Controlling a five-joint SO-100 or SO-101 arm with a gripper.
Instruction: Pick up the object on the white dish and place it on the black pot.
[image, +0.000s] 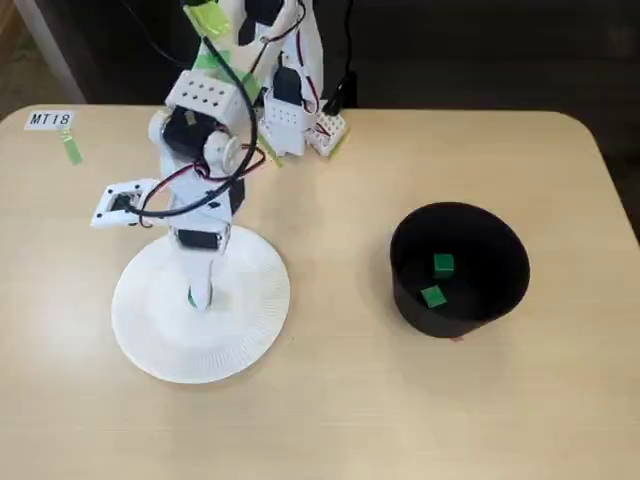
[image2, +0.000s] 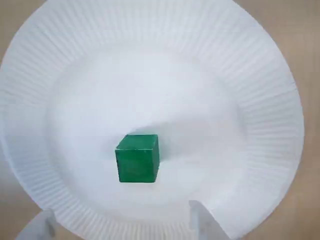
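Green cube (image2: 137, 158) sits on white plate (image2: 260, 75), near centre; gripper (image2: 120, 225) above plate w/ fingers spread, holding nothing. Black pot (image: 510, 285) well apart from plate.

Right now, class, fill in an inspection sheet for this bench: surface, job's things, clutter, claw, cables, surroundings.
Surface: light wooden table, rounded corners.
Job's things: green cube on the white plate; black pot to the right in the fixed view, two more cubes inside.
Clutter: label "MT18" and a green tape strip at far left.
Claw: open, over the plate, fingertips either side, cube not gripped.
Cables: black and red wires looped along the arm.
Surroundings: dark area behind the table; nothing else seen.
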